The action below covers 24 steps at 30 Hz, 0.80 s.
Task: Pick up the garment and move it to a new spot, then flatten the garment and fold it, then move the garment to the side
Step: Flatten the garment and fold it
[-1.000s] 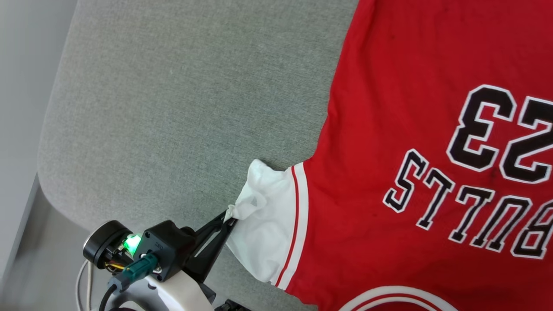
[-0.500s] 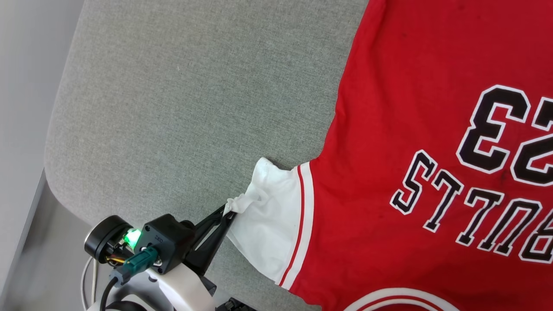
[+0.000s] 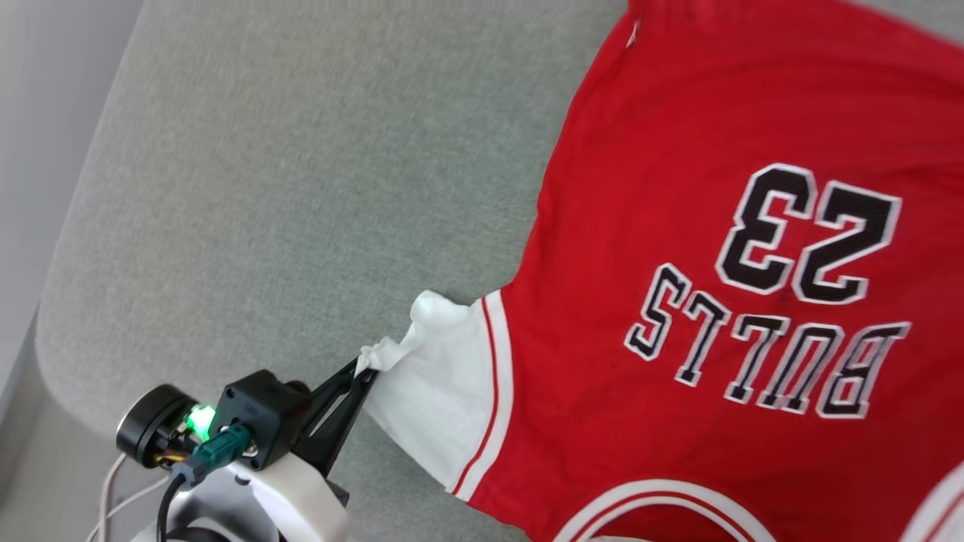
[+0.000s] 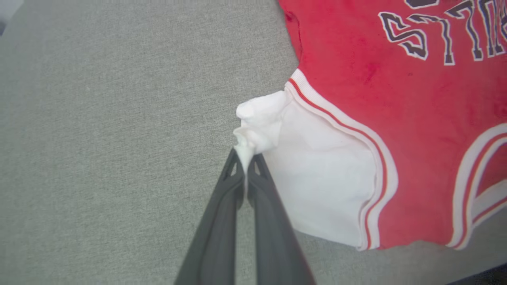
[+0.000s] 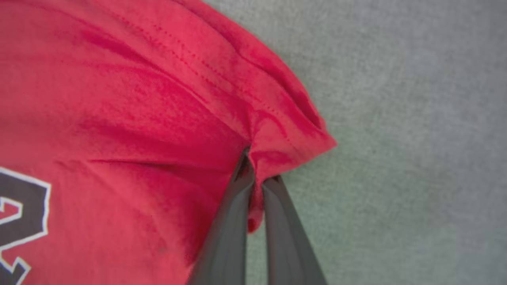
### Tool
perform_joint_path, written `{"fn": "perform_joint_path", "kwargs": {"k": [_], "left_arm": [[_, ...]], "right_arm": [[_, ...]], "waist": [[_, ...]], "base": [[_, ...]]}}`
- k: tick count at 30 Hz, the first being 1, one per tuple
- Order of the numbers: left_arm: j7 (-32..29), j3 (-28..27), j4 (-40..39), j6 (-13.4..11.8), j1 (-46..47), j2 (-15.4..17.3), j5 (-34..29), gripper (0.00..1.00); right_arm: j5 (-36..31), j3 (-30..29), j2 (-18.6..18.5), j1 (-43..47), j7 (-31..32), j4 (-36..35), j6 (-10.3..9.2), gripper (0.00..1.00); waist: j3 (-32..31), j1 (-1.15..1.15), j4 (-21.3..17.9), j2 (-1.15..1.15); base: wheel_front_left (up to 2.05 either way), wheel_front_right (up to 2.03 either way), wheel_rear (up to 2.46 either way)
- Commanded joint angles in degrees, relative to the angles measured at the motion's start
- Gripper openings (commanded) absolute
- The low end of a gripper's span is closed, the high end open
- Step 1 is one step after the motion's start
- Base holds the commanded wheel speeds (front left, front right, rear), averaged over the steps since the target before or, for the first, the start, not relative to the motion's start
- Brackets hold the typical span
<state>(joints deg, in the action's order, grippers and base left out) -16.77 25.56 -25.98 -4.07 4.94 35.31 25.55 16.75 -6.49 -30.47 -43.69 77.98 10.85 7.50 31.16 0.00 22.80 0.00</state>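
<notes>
Left claw clamping garment, pointing forward-right

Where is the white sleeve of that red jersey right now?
In the head view the white sleeve lies lower centre on the grey fabric surface, at the left edge of the red jersey, its tip pinched by the robot's left tool.

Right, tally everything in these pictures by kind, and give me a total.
Garments: 1, the red jersey-style T-shirt with white short sleeves and black "BULLS" lettering.
Claws: 2, the dark two-fingered left claw and right claw, each shut on the T-shirt.
Surfaces: 1, the grey woven fabric surface.
Total: 4.
</notes>
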Motion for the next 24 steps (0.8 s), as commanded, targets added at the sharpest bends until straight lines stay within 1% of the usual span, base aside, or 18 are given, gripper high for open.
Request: {"fn": "perform_joint_path", "kwargs": {"k": [1, 7, 9, 12, 16, 19, 23, 24], "left_arm": [[-0.2, -0.2, 0.1, -0.2, -0.5, 0.1, 0.2, 0.00], [-0.9, -1.5, 1.5, -1.7, -3.1, 1.3, 1.1, 0.00], [-0.8, -1.9, 2.0, -2.6, -4.4, 1.6, 1.2, 0.00], [-0.2, -2.3, 2.0, -3.8, -6.1, 0.9, 1.9, 0.00], [-0.1, -2.5, 2.3, -5.1, -8.0, 0.5, 2.4, 0.00], [0.3, -2.5, 2.9, -5.6, -8.7, 0.4, 2.5, 0.00], [0.7, -2.5, 3.9, -6.2, -9.7, 0.0, 2.7, 0.00], [1.1, -2.6, 3.9, -6.4, -9.9, -0.5, 3.1, 0.00]], "right_arm": [[0.3, 0.5, 0.5, 3.4, 0.8, 1.5, -0.02, 0.00], [4.4, 2.0, 1.0, 10.7, -1.9, -0.6, -0.02, 0.00], [5.8, 2.9, 1.0, 13.6, -2.7, -2.1, -0.02, 0.00], [7.6, 3.4, 0.7, 18.6, -3.3, -4.6, -0.02, 0.00], [10.1, 1.3, 1.8, 25.3, -3.9, -8.1, -0.02, 0.00], [11.0, -0.2, 1.3, 30.6, -5.3, -11.2, -0.02, 0.00], [12.0, -3.2, 4.3, 37.9, -6.7, -16.7, -0.02, 0.00], [12.1, -4.0, 5.1, 39.5, -6.8, -18.0, -0.02, 0.00]], "waist": [[-3.1, 0.00, -2.9, 0.00], [-9.5, 0.00, -7.7, 0.00], [-11.6, 0.00, -9.5, 0.00], [-14.3, 0.00, -11.9, 0.00], [-17.3, 0.00, -14.3, 0.00], [-19.3, 0.00, -15.3, 0.00], [-21.3, 0.00, -16.4, 0.00], [-21.6, 0.00, -16.7, 0.00]], "base": [[0.00, 0.00, 0.00], [0.00, 0.00, 0.00], [0.00, 0.00, 0.00], [0.00, 0.00, 0.00], [0.00, 0.00, 0.00], [0.00, 0.00, 0.00], [0.00, 0.00, 0.00], [0.00, 0.00, 0.00]]}}
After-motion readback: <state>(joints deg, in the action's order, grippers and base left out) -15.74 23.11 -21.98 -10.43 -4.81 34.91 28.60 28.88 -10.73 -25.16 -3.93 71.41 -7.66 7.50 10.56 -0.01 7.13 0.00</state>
